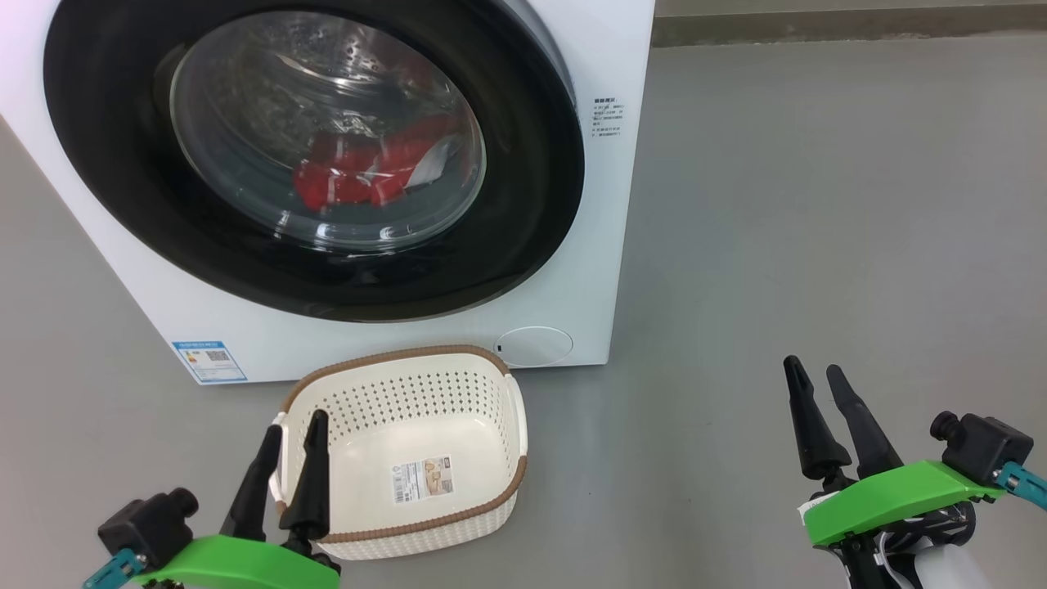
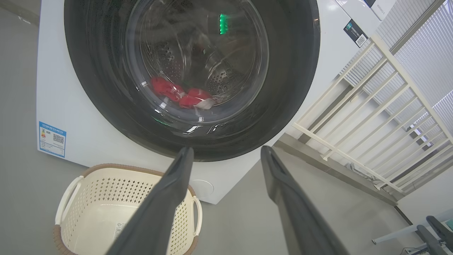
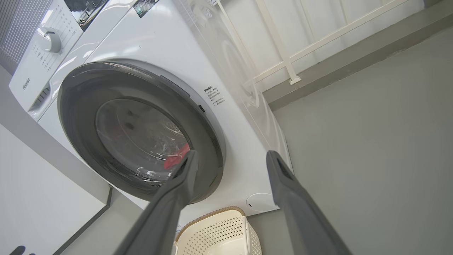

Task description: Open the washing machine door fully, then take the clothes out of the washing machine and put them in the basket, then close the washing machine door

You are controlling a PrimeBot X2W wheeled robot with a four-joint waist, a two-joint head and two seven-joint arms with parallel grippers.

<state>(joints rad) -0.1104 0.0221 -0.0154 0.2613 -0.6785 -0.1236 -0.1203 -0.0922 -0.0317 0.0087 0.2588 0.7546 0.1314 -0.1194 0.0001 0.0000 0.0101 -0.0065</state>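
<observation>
washing machine door (image 1: 327, 131) shut, red clothes (image 1: 352, 176) piled behind its glass, basket (image 1: 393, 401) on floor (image 1: 777, 204) right in front of washing machine (image 1: 609, 245), L gripper (image 1: 296, 423) fingers apart w/ nothing in em, by basket's near left rim, R gripper (image 1: 811, 365) spread too, over floor well off to the right

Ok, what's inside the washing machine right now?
Behind the closed washing machine door, red clothes with a white patch lie low in the drum. Anything beneath them is covered.
</observation>
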